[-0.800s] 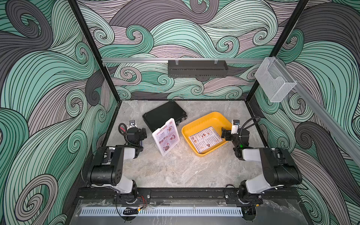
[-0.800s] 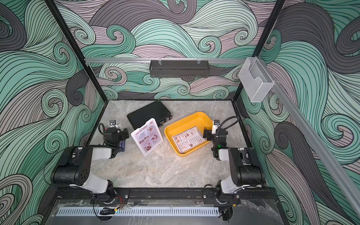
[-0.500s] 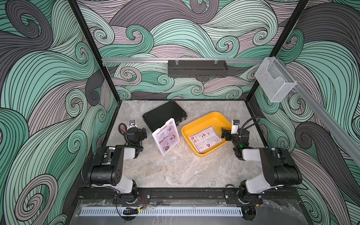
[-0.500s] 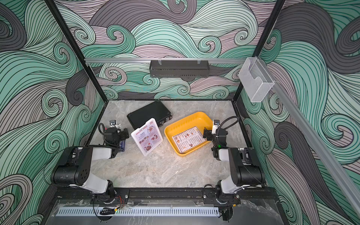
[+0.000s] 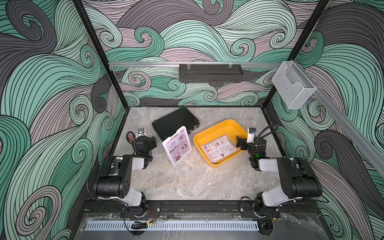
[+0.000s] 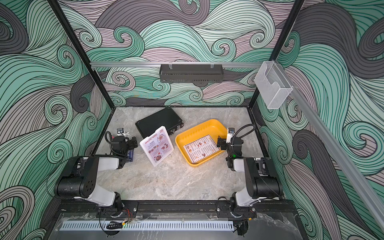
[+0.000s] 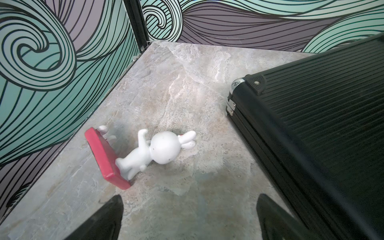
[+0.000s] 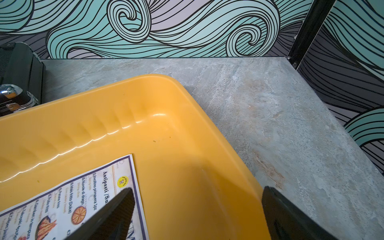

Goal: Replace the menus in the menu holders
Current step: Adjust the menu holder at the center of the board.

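**Fingers wide on both arms; one menu in holder, one in tray**

The menu holder stood tilted on the marble-look surface, mid-cell. Its top edge was at the black briefcase; touching or just in front, couldn't tell. The pinkish "Special Menu" sheet sat in it, red title at the top. The "Dim Sum Inn" menu lay flat in the yellow tray, which sat just to the R of the holder w/ a small gap btwn them.

L fingers were spread wide w/ nothing btwn them, low over bare surface beside the briefcase corner. In the L wrist view a white rabbit figurine lay tipped on its side ahead of them, feet on a red base, close to the side wall.

R fingers were spread wide too, and empty. One hung over the Dim Sum sheet's corner, the other just outside the tray's rim. Contact w/ the paper: couldn't tell.

A clear box was mounted on the R wall rail. A black perforated shelf hung on the back rail.
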### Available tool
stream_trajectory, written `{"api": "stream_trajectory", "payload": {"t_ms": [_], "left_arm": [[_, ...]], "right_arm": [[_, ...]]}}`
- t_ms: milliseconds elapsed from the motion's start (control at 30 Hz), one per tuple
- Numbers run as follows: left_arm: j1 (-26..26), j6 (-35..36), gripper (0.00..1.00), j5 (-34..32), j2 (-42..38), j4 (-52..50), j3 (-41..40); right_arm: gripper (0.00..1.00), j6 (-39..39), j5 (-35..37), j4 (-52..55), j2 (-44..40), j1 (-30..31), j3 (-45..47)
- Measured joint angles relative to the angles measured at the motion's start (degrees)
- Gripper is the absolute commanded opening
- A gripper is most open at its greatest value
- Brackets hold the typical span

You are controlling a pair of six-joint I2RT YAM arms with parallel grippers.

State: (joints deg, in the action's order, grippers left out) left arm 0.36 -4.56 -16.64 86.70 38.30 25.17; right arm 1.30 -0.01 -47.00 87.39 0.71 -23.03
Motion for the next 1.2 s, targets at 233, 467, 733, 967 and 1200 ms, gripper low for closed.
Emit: {"api": "stream_trajectory", "payload": {"t_ms": [233,467,733,967,1200], "left_arm": [[0.00,-5.38,0.87,-1.73,-19.41,-17.84,5.62],[0.00,-17.14,0.69,6.51,-41.27,-36.20,7.91],[-2.27,-30.53,0.68,18.73,-57.05,-57.40,5.31],[-10.73,-35.36,0.66,30.97,-56.54,-69.29,4.98],[-13.64,-38.66,0.64,35.67,-53.37,-65.13,1.60]], "right_arm": [[0.97,-4.02,0.59,15.98,-16.26,1.81,-5.16],[0.94,-13.40,-15.80,25.49,-20.50,6.93,-16.06],[0.89,-5.29,-33.40,35.06,-7.52,22.75,-27.34],[0.91,3.02,-42.45,37.57,5.77,29.44,-35.67],[0.91,5.99,-44.87,38.42,15.30,32.87,-45.62]]}}
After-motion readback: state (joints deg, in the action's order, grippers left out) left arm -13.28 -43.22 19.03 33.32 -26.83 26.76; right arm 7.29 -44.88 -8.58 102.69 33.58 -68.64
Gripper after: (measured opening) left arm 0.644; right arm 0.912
